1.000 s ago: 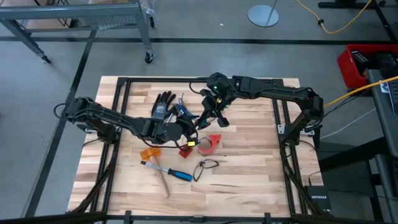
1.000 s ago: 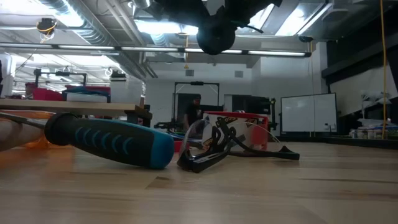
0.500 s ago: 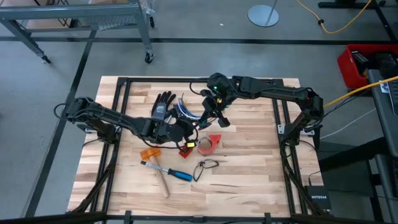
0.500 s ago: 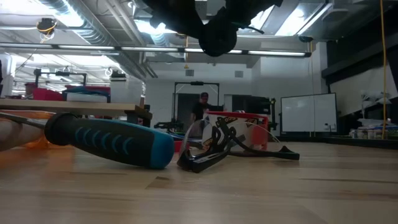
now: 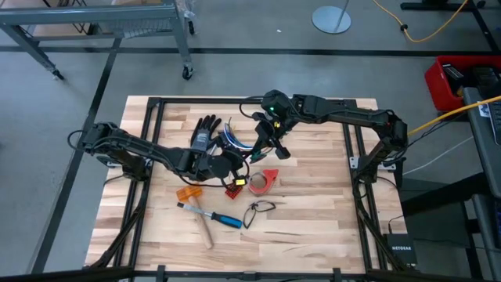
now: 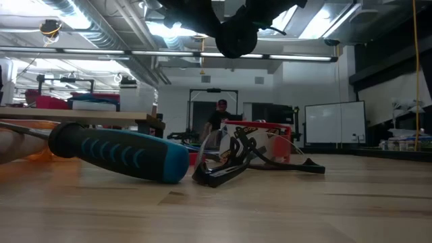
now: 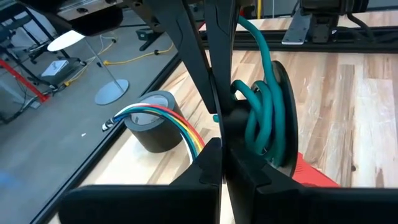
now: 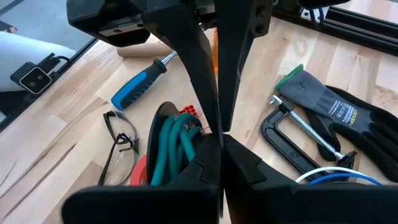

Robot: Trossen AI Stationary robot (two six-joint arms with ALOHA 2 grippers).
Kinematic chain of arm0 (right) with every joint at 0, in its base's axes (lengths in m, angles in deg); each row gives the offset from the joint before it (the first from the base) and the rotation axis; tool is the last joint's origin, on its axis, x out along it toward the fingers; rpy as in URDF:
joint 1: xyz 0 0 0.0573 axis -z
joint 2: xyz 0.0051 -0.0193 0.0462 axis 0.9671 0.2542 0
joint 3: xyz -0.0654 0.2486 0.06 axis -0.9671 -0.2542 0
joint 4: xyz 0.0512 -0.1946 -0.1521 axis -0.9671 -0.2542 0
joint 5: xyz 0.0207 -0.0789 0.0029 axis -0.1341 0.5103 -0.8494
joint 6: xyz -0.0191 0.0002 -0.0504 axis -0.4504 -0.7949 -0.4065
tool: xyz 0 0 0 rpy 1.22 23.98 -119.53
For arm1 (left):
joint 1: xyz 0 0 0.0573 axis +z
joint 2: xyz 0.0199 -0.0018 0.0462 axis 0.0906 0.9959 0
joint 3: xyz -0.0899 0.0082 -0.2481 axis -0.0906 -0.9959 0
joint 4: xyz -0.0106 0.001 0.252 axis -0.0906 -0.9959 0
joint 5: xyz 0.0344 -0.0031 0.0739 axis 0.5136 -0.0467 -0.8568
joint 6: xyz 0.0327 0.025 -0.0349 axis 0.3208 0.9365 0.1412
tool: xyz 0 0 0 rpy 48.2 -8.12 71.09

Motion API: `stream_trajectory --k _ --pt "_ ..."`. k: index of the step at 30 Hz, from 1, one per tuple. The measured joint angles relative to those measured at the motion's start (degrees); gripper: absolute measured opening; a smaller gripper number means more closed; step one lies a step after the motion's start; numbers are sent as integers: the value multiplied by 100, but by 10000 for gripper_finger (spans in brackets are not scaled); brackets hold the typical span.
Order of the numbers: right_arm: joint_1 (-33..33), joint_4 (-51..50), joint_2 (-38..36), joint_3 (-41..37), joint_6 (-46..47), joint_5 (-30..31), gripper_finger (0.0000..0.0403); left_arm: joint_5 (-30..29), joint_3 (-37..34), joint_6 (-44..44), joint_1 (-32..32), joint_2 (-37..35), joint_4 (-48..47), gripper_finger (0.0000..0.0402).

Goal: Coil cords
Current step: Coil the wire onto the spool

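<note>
Both grippers, left [image 5: 232, 166] and right [image 5: 275, 150], are pinched closed at mid-table, holding a coiled green cable between them. Beyond them the cords [image 5: 233, 139], a loose fan of blue, white, yellow and red wires, lie beside the black glove [image 5: 203, 131] and cross a grey tape roll [image 7: 154, 120].

cords [image 5: 229, 138]: mostly hidden under both arms in high view; only short runs show in wrist views, one end visible by the tape roll. Left gripper [image 5: 225, 164] and right gripper [image 5: 264, 142]: both holding the coiled green cable. Glove [image 8: 339, 111] cut by frame edge.
</note>
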Motion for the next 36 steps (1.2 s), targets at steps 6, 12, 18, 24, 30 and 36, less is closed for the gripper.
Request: stream_trajectory --k 6,12,18,24,30,36 --pt "2 54 0 0 13 -6 25 1 0 -144 0 0 -18 1" --pt "-4 127 2 0 22 122 46 64 4 -343 -15 0 -275 1" --pt "2 101 4 0 29 441 48 63 4 -749 -14 0 -747 0" --pt "2 89 4 2 33 894 48 62 4 -1134 -40 0 -1133 0" --pt "2 69 4 2 28 1520 48 54 4 -1304 -130 0 -1267 0" --pt "2 -127 4 2 28 1713 49 39 4 -1499 -170 0 -1500 0"
